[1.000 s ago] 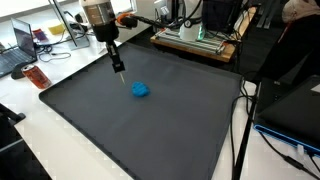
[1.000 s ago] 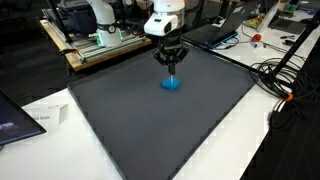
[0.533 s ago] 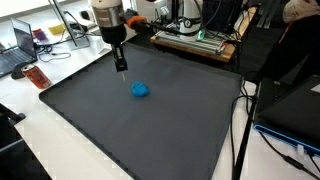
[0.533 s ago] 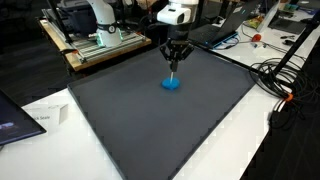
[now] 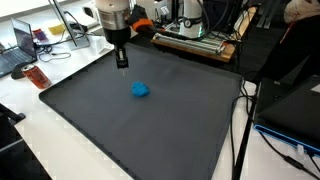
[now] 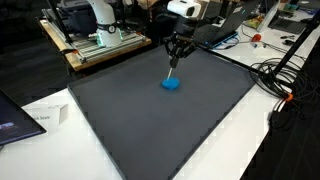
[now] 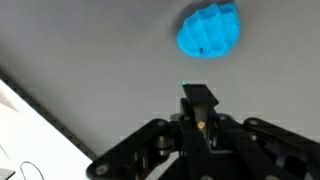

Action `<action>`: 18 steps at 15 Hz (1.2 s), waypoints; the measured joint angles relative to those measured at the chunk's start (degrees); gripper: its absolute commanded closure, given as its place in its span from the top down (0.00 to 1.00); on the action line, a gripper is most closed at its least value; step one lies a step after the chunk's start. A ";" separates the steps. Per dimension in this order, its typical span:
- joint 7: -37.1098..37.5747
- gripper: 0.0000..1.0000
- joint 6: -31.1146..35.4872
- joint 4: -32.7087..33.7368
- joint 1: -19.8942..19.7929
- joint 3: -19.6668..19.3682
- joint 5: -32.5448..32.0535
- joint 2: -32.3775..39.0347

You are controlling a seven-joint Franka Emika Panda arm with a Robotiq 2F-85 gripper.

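Note:
A ridged blue lump [image 5: 141, 89] lies on the dark grey mat [image 5: 120, 130]; it also shows in the exterior view [image 6: 172, 84] and at the top of the wrist view [image 7: 209, 30]. My gripper [image 5: 122, 66] hangs above the mat, off to one side of the lump and apart from it. Its fingers [image 7: 198, 100] are shut on a thin pale stick-like tool with a cyan tip [image 7: 185, 86]. In an exterior view the tool's tip [image 6: 173, 68] points down just above the lump.
The mat [image 6: 150, 130] covers most of a white table. Electronic gear [image 5: 195, 40] stands along the mat's far edge. An orange object [image 5: 37, 76] lies off one corner. Cables [image 6: 285, 85], a paper slip [image 6: 45, 117] and a laptop [image 6: 10, 118] lie beside the mat.
My gripper has risen and drifted toward the mat's far edge, away from the blue lump. The lump has not moved.

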 measured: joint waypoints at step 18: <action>22.02 0.03 -16.47 19.18 7.32 0.11 -12.35 18.53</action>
